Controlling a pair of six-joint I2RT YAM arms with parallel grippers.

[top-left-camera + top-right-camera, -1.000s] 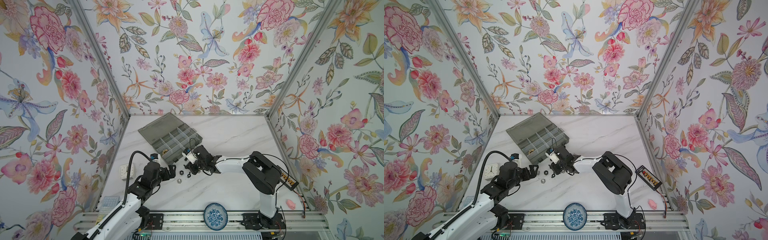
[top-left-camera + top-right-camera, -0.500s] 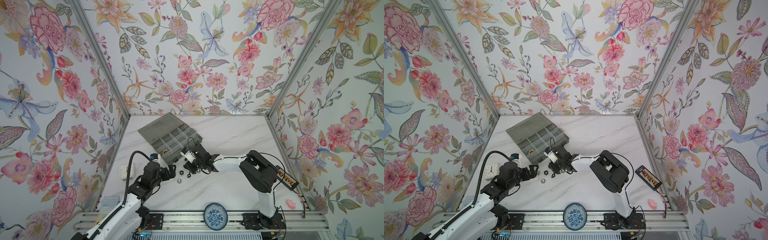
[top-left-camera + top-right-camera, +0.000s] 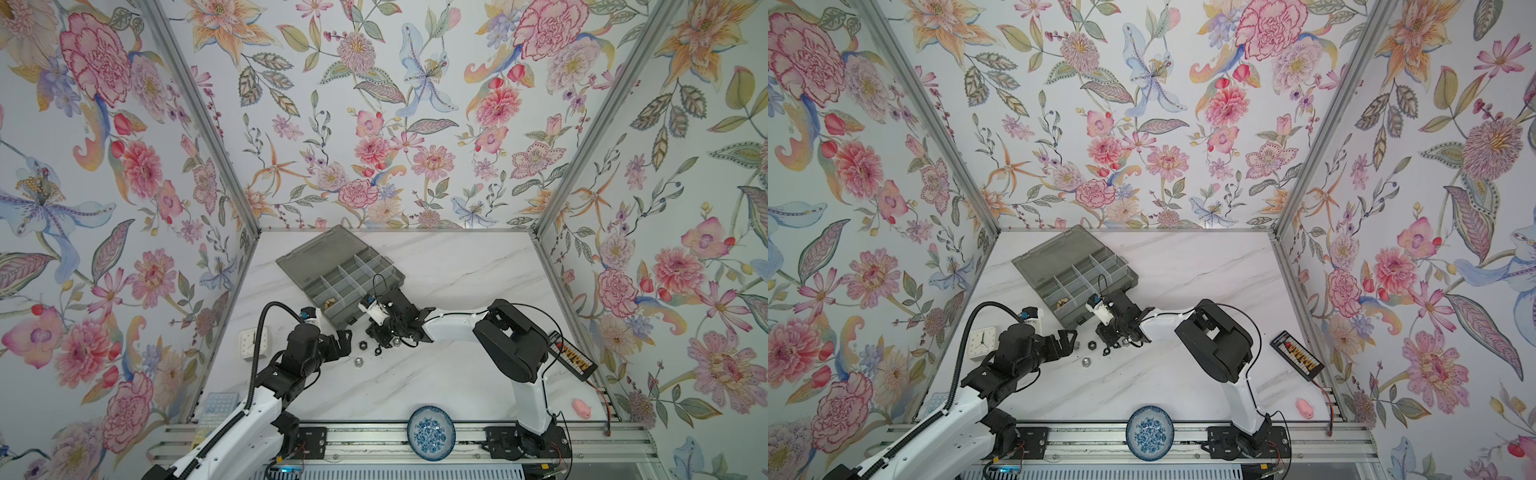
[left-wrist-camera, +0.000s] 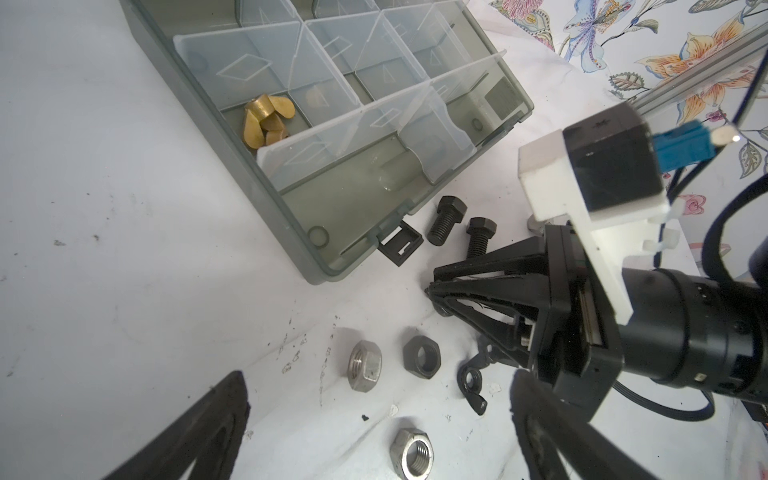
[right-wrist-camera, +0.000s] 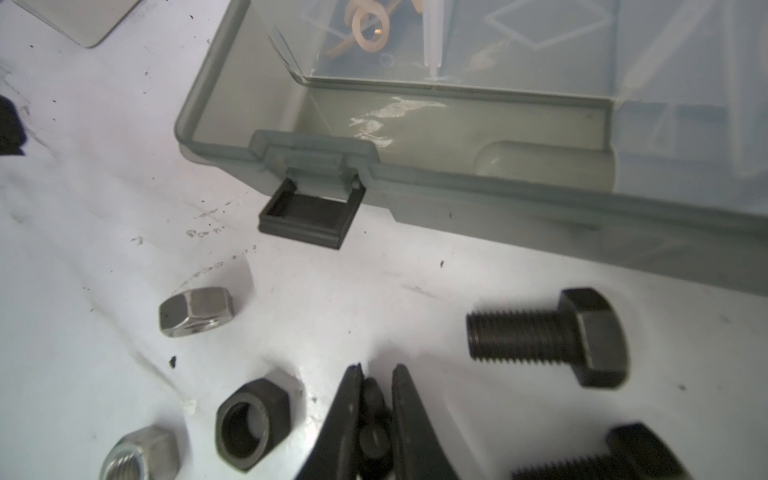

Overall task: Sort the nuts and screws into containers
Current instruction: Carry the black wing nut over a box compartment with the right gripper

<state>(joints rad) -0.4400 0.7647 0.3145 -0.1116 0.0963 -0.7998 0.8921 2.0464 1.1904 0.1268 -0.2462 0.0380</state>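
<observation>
With the right pincer [image 5: 377, 368] closed on the black wing nut [image 5: 374, 419] just beside the organizer box [image 5: 498, 195] and the left pincer [image 3: 347, 345] wide open nearby, such a thin hold may let the nut twist free onto the counter [image 5: 104, 187].

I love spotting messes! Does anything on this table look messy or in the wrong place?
Yes. Hex nuts, black bolts and a black wing nut lie scattered on the table beside the organizer box, not inside it. The box sits crooked, and black specks dot the table.
</observation>
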